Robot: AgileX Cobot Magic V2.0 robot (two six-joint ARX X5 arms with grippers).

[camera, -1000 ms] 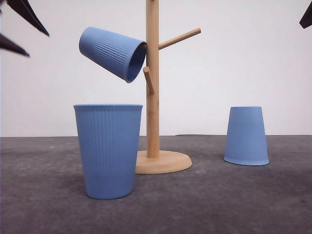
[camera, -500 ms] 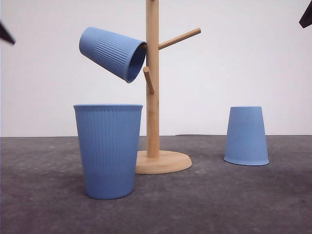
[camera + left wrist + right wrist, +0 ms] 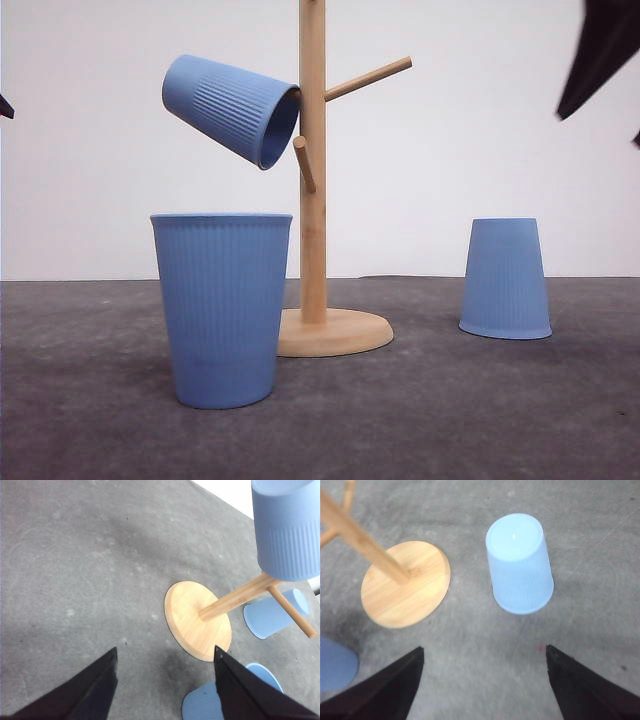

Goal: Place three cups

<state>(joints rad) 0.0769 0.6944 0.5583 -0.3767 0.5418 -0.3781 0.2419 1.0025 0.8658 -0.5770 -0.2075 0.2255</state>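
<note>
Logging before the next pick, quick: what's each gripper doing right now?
Left gripper: open, holding nothing.
Right gripper: open, holding nothing, above the upside-down cup.

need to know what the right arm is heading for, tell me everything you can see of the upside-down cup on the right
The upside-down cup is light blue, looks like plastic, tapered and handleless, with fine vertical ribbing on the wider part and a smooth band near its closed base. It stands inverted, rim down on the grey table, base up, upright and apart from the wooden peg stand. Nothing but the table touches it. In the right wrist view it sits ahead of the open right pincer, between its finger lines, ungrasped.
</note>
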